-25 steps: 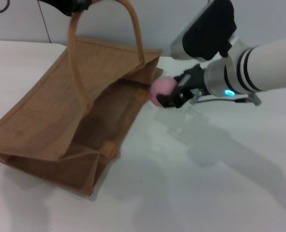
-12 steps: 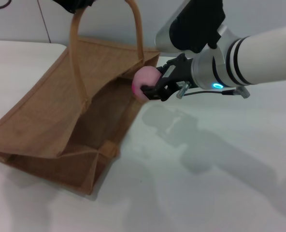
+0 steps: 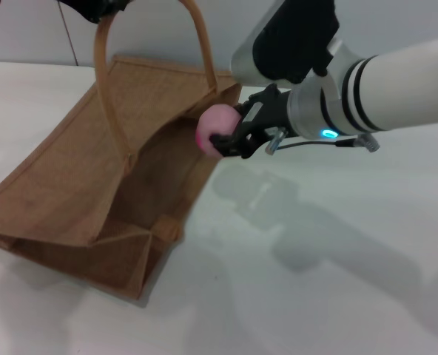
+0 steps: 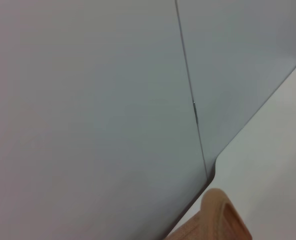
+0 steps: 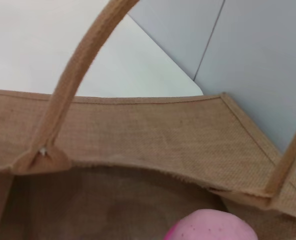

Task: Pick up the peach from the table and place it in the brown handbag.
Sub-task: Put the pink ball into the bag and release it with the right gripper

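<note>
The pink peach [image 3: 211, 126] is held in my right gripper [image 3: 225, 142], which is shut on it just above the open mouth of the brown handbag [image 3: 78, 177]. The bag lies on the white table [image 3: 315, 281] with its mouth facing right. In the right wrist view the peach [image 5: 213, 227] hangs over the bag's inside [image 5: 113, 200]. My left gripper [image 3: 93, 7] shows only as a dark shape at the top edge and holds the near loop handle [image 3: 104, 89] up, which keeps the mouth open. A bit of that handle [image 4: 218, 217] shows in the left wrist view.
The handle in my left gripper arches up just left of my right wrist. A grey wall [image 3: 27, 29] runs behind the table. White tabletop stretches right of and in front of the bag.
My right gripper has carried the peach left, from beside the bag's far corner to over its mouth. The left gripper and the handle it holds have shifted slightly left.
</note>
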{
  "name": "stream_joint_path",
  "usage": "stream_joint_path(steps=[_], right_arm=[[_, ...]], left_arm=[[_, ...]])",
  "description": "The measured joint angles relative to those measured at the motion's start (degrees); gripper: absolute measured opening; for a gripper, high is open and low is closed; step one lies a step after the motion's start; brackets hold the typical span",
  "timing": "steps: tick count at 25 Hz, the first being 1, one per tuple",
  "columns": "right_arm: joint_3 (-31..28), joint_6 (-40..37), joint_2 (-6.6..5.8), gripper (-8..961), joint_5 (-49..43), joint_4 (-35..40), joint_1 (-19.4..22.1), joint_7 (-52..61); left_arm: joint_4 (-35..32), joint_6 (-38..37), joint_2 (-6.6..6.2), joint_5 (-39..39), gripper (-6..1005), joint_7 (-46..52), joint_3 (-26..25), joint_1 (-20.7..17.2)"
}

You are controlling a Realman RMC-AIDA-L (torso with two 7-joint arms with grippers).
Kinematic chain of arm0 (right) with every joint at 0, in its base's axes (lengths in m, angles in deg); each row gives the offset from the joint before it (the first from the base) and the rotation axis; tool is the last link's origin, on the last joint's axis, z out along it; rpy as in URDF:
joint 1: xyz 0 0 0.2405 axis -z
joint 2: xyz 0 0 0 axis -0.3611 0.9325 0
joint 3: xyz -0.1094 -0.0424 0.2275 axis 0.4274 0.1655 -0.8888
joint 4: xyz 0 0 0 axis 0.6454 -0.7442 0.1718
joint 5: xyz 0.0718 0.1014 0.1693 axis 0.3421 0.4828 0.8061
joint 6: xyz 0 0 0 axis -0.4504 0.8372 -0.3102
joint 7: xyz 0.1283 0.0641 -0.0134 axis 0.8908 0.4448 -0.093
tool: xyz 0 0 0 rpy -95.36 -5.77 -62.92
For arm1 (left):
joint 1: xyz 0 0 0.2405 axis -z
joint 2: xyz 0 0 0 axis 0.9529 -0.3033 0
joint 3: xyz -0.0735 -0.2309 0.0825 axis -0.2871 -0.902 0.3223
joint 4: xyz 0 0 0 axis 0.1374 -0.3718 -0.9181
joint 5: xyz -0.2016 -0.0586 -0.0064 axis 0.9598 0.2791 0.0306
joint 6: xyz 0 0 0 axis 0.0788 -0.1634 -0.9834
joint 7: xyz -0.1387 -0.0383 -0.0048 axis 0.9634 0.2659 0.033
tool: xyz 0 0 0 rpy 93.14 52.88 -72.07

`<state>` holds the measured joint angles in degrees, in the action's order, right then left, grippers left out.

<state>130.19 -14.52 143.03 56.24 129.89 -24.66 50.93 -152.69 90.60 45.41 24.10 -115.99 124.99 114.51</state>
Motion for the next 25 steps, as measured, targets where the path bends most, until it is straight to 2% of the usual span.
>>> stream_joint_path(steps=[8,16,25], right_arm=[[2.8,-0.3,0.01,562,3.5,0.7,-0.3,-0.1],[3.1,-0.2,0.0,563,3.6,3.0,-0.4,-0.1],[5.7,-1.7,0.09,558,5.0,3.7,0.0,-0.1]], left_arm=[[-2.2,0.9,0.0,0.3,88,-0.2,0.2,-0.9],[-2.3,0.9,0.16,0.4,87,-0.2,0.4,-1.0],[-3.7,1.9,0.41,2.0,87,1.3,3.0,-1.4]])
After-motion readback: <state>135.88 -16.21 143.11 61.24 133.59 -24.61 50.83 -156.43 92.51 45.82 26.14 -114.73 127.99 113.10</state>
